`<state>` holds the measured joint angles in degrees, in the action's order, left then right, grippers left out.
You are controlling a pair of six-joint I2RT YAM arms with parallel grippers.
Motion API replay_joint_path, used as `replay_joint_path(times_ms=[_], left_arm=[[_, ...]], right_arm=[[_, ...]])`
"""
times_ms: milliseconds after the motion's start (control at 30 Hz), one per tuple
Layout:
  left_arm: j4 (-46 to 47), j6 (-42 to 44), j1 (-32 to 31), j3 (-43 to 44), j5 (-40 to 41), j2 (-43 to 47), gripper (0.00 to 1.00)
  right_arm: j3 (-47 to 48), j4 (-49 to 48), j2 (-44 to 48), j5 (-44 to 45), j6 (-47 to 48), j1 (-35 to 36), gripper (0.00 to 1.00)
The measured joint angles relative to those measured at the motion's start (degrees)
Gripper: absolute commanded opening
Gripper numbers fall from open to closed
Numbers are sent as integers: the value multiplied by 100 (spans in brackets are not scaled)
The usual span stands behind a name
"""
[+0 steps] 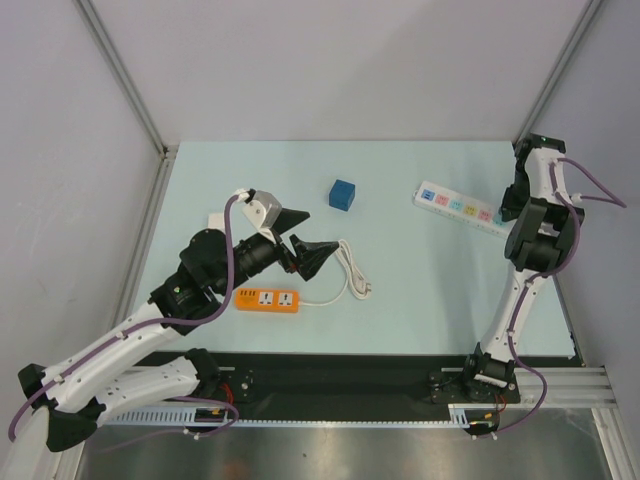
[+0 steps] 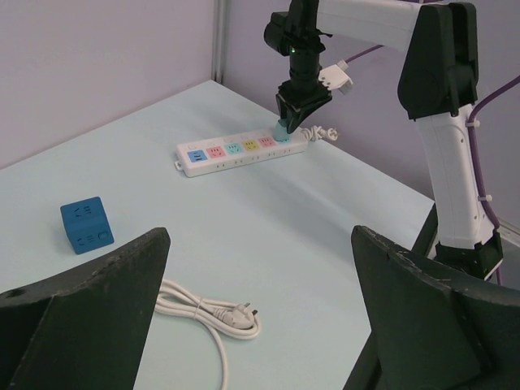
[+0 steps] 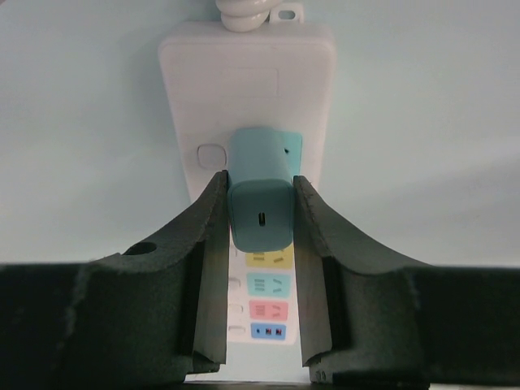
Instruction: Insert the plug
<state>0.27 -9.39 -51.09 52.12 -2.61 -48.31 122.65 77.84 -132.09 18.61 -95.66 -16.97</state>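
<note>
The plug (image 3: 260, 213) is a small teal-blue block with a slot in its near face. It stands on the far end of the white power strip (image 3: 244, 81), above the last socket. My right gripper (image 3: 260, 188) is shut on it, one finger (image 3: 207, 244) against each side. The left wrist view shows the same grip: right gripper (image 2: 292, 112), plug (image 2: 282, 130), strip (image 2: 236, 150). From above, the strip (image 1: 458, 207) lies at the back right and the right arm hides the plug. My left gripper (image 1: 318, 231) is open and empty above the table's middle left.
A blue cube with socket faces (image 1: 343, 193) (image 2: 86, 225) sits at the back centre. A coiled white cable with a pronged plug (image 1: 352, 272) (image 2: 213, 313) runs to an orange power strip (image 1: 268, 299). A small white block (image 1: 216, 219) lies far left.
</note>
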Motion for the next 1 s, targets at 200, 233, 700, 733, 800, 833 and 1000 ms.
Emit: replay_joint_path(times_ms=[200,233,700,733,800,833,1000], left_arm=[[-2,0,0,0,7,-24,100],[0,2,0,0,7,-33,100],[-2,0,11,0,7,-90,100],[0,0,11,0,7,-105,100],[-4,0,11,0,7,-129,100],[-2,0,11,0,4,-136,100],[-2,0,11,0,4,-142,100]], right_arm=[[26,-26,-125,28,-7,24,0],[-11,-48,-111,37,-7,24,0],[-721,-656,286,-109,205,-81,4],[-671,-640,278,-136,278,-96,8],[-549,-581,236,-199,439,-131,21],[-474,-549,205,-232,538,-151,32],[-151,-435,42,-402,1174,-317,59]])
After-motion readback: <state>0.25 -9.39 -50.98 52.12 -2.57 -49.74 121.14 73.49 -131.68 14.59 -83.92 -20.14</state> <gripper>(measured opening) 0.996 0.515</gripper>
